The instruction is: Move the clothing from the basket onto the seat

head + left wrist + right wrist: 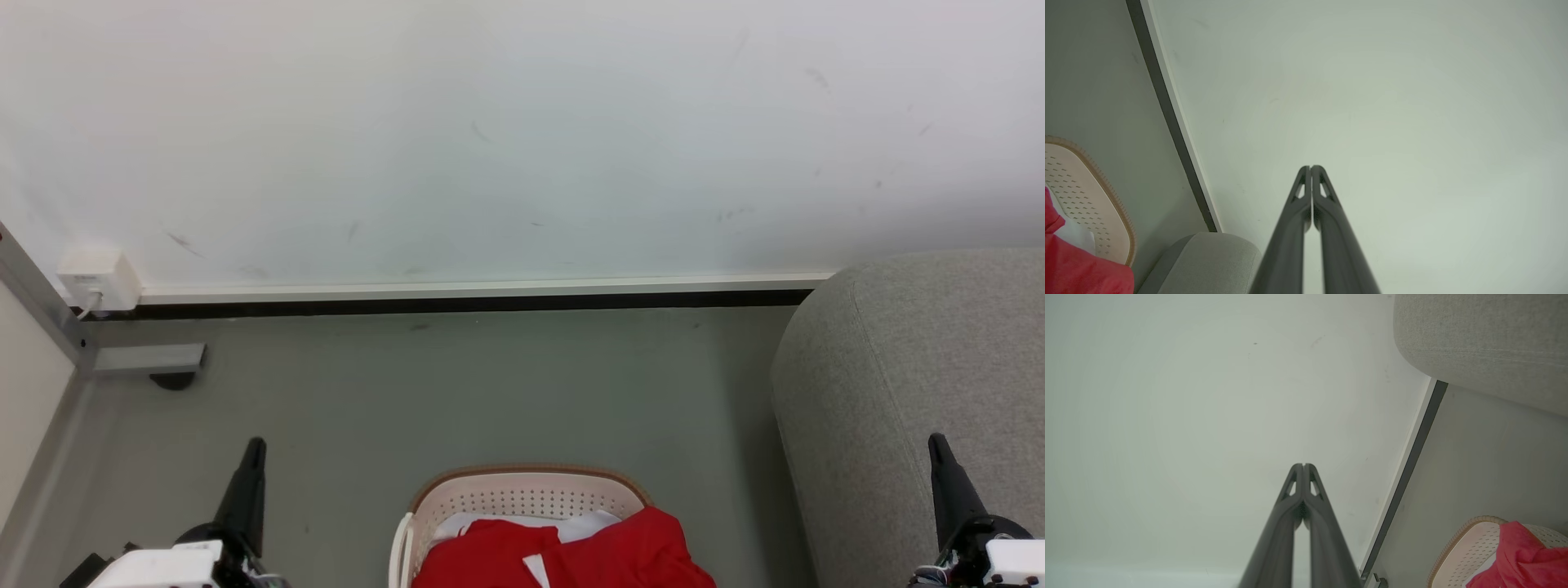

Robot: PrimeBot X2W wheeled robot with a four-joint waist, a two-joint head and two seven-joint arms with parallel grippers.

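Note:
The cream basket (522, 494) with a brown rim stands on the floor at the bottom middle of the head view, holding red clothing (571, 551) over a white piece (588, 525). The grey seat (906, 392) rises at the right. My left gripper (255, 447) is shut at the lower left, apart from the basket. Shut as well, my right gripper (937, 445) sits at the lower right in front of the seat. In the left wrist view the left gripper (1310, 167) points at the wall, with the basket (1090, 192) and clothing (1081, 269) at the left. The right gripper (1303, 465) also faces the wall; basket (1470, 547) and seat (1486, 343) show at the right.
A white wall with a white and black skirting (473, 298) runs behind the grey floor (457, 400). A white socket box (98, 280) sits at the left by a grey metal frame foot (151, 359).

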